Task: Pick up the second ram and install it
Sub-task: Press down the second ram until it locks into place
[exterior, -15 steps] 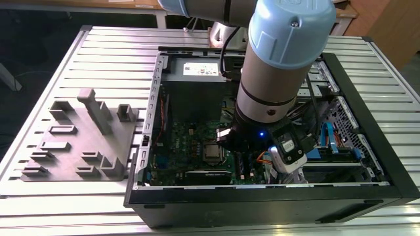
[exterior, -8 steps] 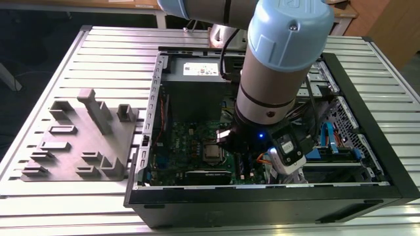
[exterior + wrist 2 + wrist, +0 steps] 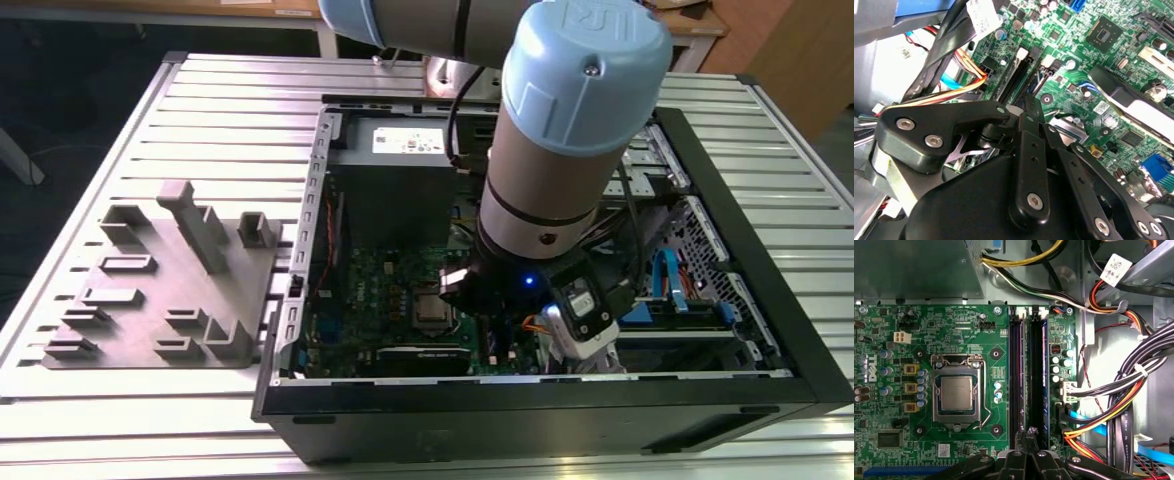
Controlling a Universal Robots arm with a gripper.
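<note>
A green circuit-patterned motherboard [image 3: 944, 330] lies below the black metal gripper [image 3: 1026, 440], with black memory slots [image 3: 1026, 370] straight ahead of it and a silver square processor [image 3: 956, 392] beside them. Yellow, orange, red and black cables [image 3: 1114, 410] run alongside. The ribbed bench [image 3: 174, 100] is pale grey.

Silver arm [image 3: 541, 190] with pale blue joint caps, black cable; black hand [image 3: 1029, 437] linkage, silver screws.

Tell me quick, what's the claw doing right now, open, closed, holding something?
Claw: closed, fingertips pressed together over the end of the memory slots on the motherboard; whether it is gripping the second ram cannot be told.
</note>
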